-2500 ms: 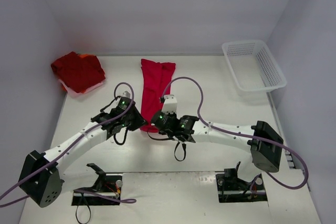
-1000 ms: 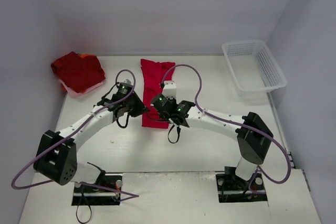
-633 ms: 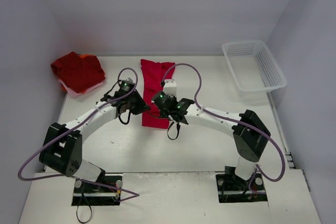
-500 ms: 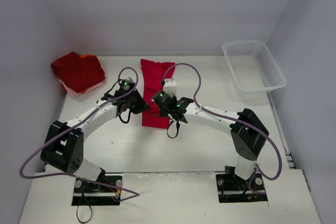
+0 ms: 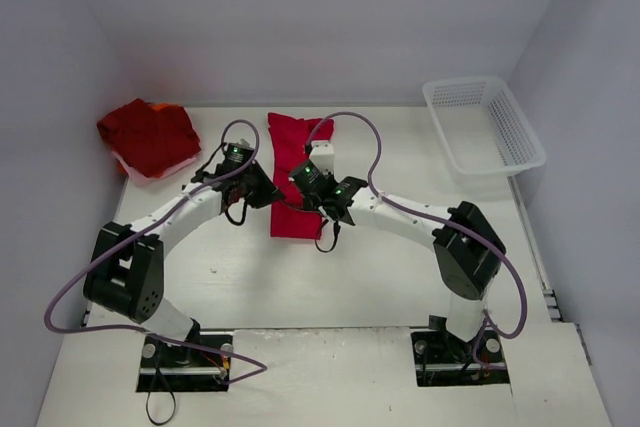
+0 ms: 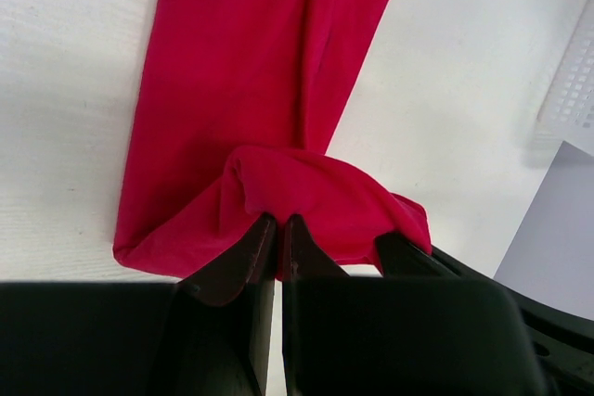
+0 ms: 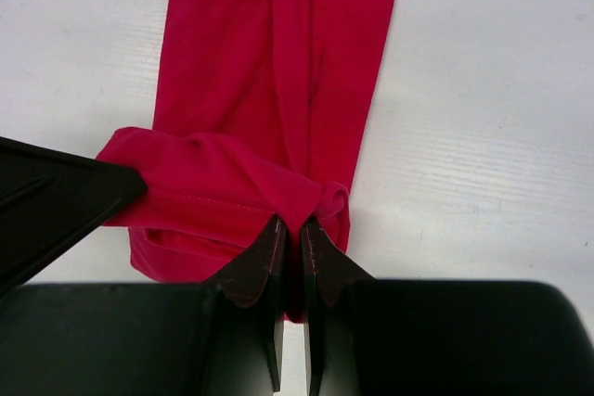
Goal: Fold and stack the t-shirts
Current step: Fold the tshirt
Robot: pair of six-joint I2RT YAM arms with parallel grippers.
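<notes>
I have both sets of fingers pinched tight on the near end of the red shirt. The left gripper has the left corner and the right gripper has the right corner, with the hem lifted and rolled over between them.

The shirt is a long narrow strip on the table, well to the left of the basket. Its long axis runs straight away from the arm bases toward the back wall. Most of the free cloth therefore lies ahead of both pairs of fingers, and I judge the fold must carry the held end forward along that line. The two arms sit side by side across the strip's width, neither one nearer.

The folded pile lies farther left of the basket again, apart from the strip.

From above, the wrists cover the pinched hem. I cannot tell how many layers each grip holds. Both wrist views cut off the strip's far end. There is a paler edge under the pile that I cannot make out.
</notes>
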